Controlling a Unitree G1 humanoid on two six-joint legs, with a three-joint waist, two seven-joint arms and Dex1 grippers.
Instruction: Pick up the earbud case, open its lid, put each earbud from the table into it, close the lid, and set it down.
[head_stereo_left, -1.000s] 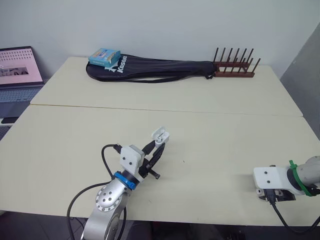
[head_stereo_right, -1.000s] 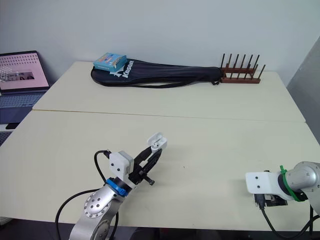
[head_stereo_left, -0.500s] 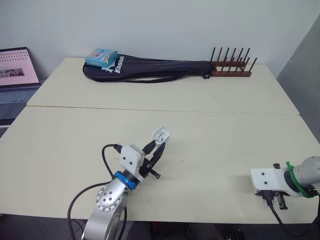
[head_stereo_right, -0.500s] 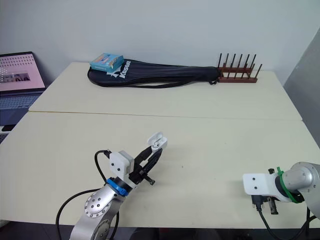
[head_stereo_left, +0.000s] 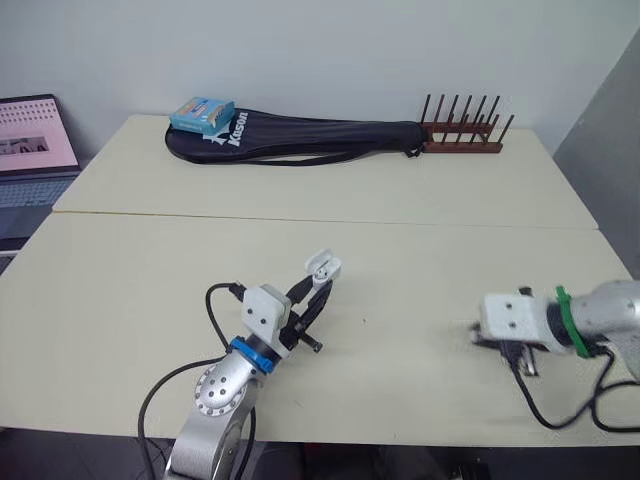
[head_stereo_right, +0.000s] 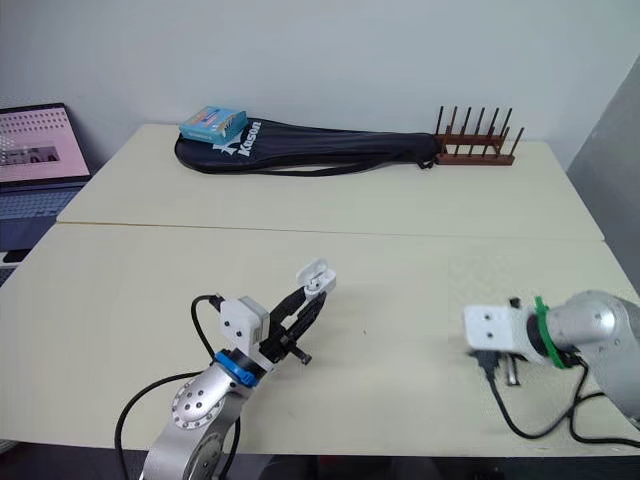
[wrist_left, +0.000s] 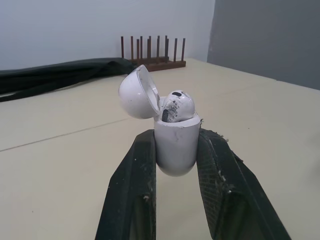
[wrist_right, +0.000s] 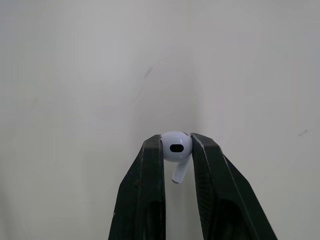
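Note:
My left gripper (head_stereo_left: 318, 285) is shut on the white earbud case (wrist_left: 175, 140), holding it just above the table's near middle. The case's lid (wrist_left: 138, 92) is flipped open, and one white earbud (wrist_left: 176, 106) sits inside. Another white earbud (wrist_right: 176, 148) is pinched between the fingertips of my right gripper (wrist_right: 176, 150), lifted off the table with its stem hanging down. That right gripper's white wrist block (head_stereo_left: 513, 320) hovers over the near right of the table, well to the right of the case.
A black racket bag (head_stereo_left: 300, 138) lies along the far side of the table with a blue box (head_stereo_left: 203, 113) on its left end. A wooden peg rack (head_stereo_left: 460, 135) stands at the far right. A laptop (head_stereo_left: 35, 150) sits off the table's left.
My right gripper has shut on the earbud and moved up and to the left, toward the table's middle. The left gripper and case have stayed put. The camera shifted slightly.

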